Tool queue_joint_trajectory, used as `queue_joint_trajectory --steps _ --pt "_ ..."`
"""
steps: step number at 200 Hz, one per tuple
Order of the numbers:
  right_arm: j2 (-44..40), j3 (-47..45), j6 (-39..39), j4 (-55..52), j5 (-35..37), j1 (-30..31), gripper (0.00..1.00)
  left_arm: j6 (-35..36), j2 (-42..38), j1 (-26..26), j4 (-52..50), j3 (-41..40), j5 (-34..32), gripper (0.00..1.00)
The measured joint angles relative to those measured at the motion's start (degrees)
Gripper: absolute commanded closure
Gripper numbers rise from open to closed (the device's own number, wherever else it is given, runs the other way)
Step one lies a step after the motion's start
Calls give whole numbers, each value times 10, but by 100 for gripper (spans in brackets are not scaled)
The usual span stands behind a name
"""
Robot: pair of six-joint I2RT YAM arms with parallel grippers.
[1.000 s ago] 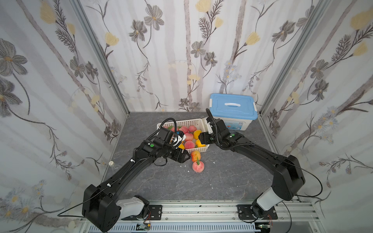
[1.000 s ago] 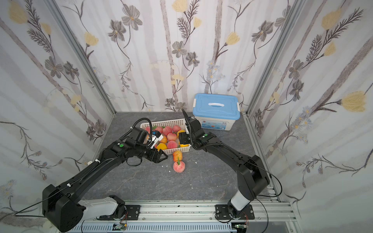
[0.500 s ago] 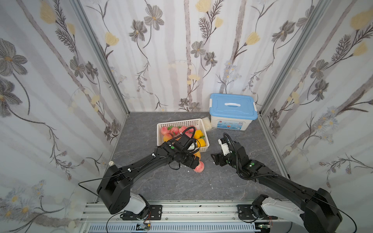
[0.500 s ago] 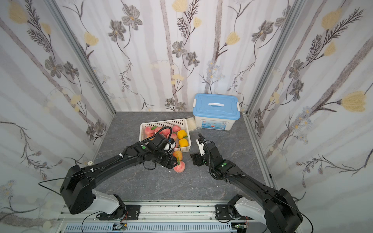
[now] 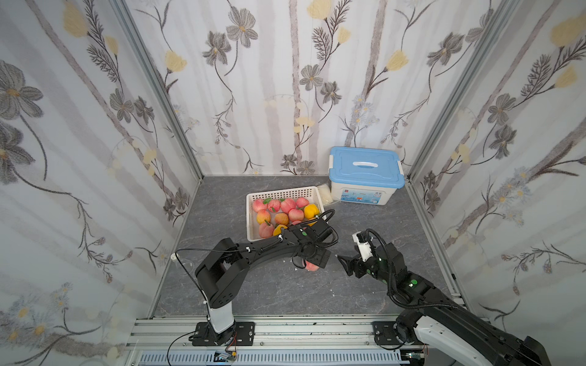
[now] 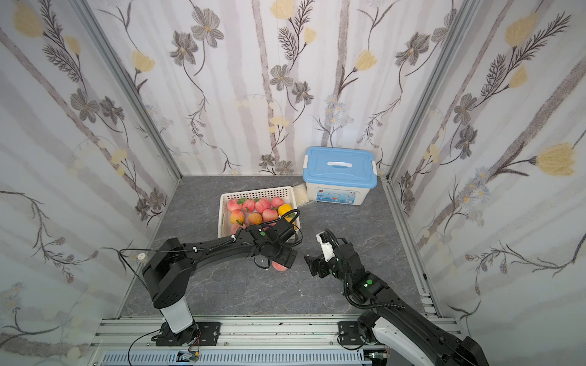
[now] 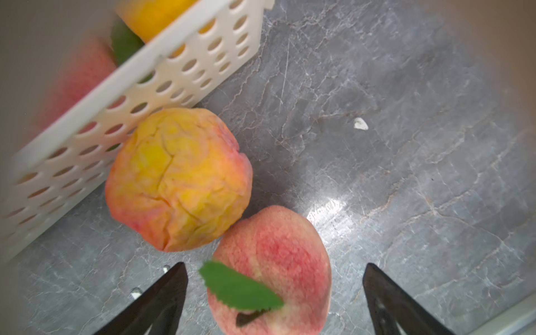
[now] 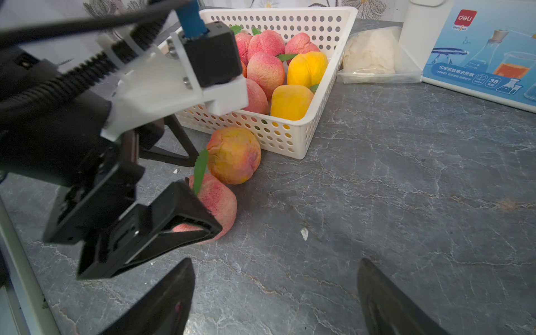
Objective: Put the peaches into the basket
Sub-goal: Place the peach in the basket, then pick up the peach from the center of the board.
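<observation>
**Basket nearly full, two peaches on the table beside it**

The shallow white perforated plastic basket [image 5: 282,192] sits on the grey marble-patterned tabletop [image 5: 253,285]. It holds a heap of small round peaches [image 5: 288,205], mostly pink-red, a few orange-yellow or plain yellow. Just beside its far right corner lies a clear plastic bag [image 5: 325,194] of something white. Next to that stands a white storage box with a blue lid [image 5: 348,174]; the lid is on, so what it holds cannot be told.

Two fruits lie outside, at the basket's near wall. In both top views the left arm's wrist covers the basket's near corner, and only an edge of one pink-red peach [image 5: 312,266] shows beneath it. The wrist views give more. A wrinkled orange-yellow peach [image 7: 177,178] rests against the basket's outer wall. The pink-red peach, with a green leaf, touches it on the side away from the basket.

The left gripper [image 7: 272,265] hangs over the pink-red peach, fingers spread wide on either side of it, with tabletop showing in the gaps and nothing clamped. The right gripper [image 8: 275,261] is beside it over bare tabletop, fingers wide apart, holding nothing. The right wrist view and both top views show the box's printed label.
</observation>
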Motion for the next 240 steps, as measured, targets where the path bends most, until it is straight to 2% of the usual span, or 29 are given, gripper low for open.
queue_joint_trajectory --steps 51,129,181,240 --pt "0 -4 1 2 -8 0 11 -10 30 -2 -5 10 -17 9" --pt "10 -1 1 3 -19 0 12 -15 33 -3 -8 4 -23 31" --pt "9 -1 1 9 -35 1 12 -15 5 -3 -26 8 -24 34" --pt "-7 -7 -3 29 -58 9 12 -7 -43 6 -63 62 -23 34"
